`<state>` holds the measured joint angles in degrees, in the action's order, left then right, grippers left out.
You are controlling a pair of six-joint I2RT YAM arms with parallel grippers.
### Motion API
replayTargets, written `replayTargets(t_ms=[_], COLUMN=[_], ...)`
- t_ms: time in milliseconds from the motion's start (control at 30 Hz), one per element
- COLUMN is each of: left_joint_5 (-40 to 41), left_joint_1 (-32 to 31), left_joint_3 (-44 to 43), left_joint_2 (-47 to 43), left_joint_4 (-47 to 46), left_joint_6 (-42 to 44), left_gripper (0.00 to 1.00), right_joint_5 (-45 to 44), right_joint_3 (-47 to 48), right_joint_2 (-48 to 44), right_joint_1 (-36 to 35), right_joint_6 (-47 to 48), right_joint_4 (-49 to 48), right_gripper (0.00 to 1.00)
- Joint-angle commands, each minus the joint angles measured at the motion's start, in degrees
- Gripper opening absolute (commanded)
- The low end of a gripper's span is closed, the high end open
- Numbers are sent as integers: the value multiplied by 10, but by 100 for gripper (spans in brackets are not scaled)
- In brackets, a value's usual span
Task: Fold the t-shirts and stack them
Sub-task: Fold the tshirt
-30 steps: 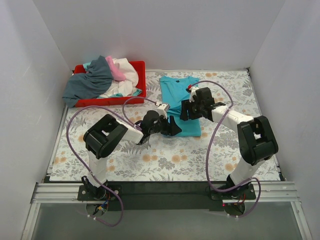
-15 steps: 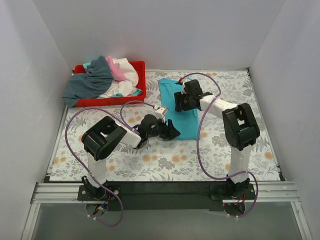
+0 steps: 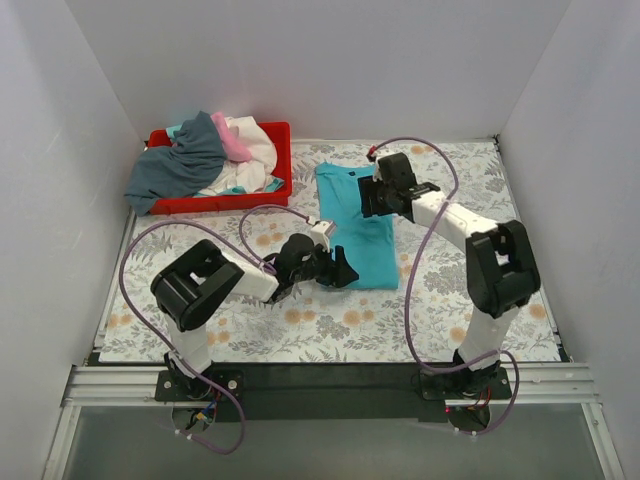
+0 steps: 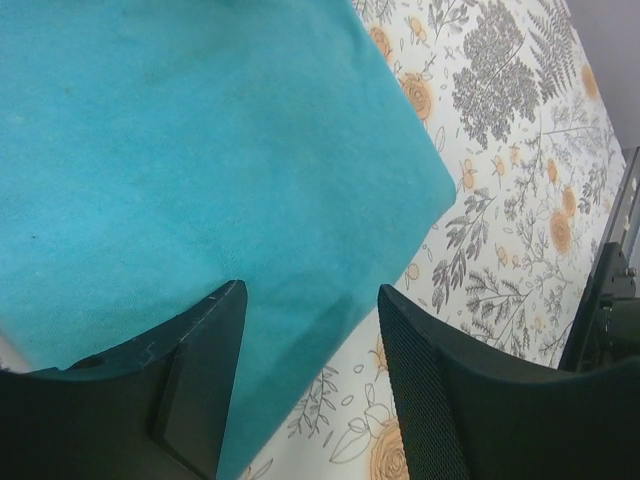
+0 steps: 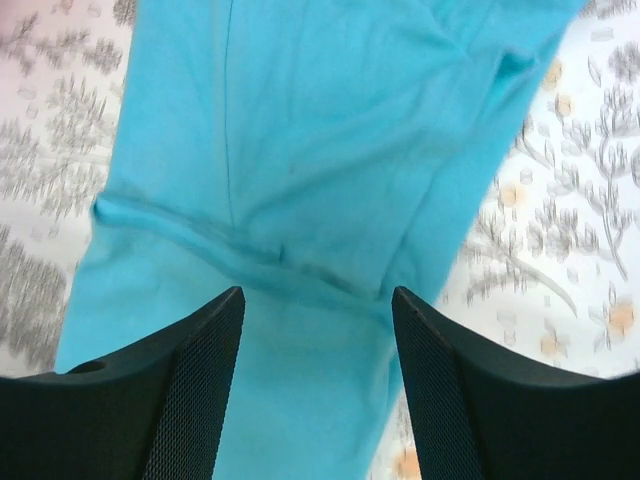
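A bright turquoise t-shirt lies folded lengthwise on the floral table, collar end at the back. My left gripper is open over its near left corner, empty; in the left wrist view the shirt covers the left part of the frame, its edge running between my fingers. My right gripper is open above the shirt's upper part; in the right wrist view the shirt shows a sleeve fold. A heap of grey, white and pink t-shirts lies in the red tray.
The red tray stands at the back left of the floral table. White walls close the table in on three sides. Purple cables loop from both arms over the table.
My right gripper has moved from the shirt's middle toward the back, over its upper part. My left gripper has shifted slightly nearer, along the shirt's near left corner. The shirt's lower end lies a little lower.
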<state>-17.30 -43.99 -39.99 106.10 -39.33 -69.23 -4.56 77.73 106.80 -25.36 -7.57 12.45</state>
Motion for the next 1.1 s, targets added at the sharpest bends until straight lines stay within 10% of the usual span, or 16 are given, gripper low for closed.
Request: replayTargets(t_ms=[0, 433, 1067], left_joint_5=[12, 159, 179], left_joint_1=[-8, -11, -8], left_joint_3=[-8, -10, 11], left_joint_2=[-42, -208, -161], left_joint_4=[85, 250, 309], left_joint_6=[8, 11, -24], left_gripper=[52, 56, 54], right_joint_5=[1, 72, 62], right_joint_3=[-83, -339, -431], right_joint_2=[-112, -285, -311], right_joint_1=[-2, -6, -6], right_joint_6=[-9, -60, -91], right_joint_4=[-1, -66, -67], right_gripper=[56, 56, 56])
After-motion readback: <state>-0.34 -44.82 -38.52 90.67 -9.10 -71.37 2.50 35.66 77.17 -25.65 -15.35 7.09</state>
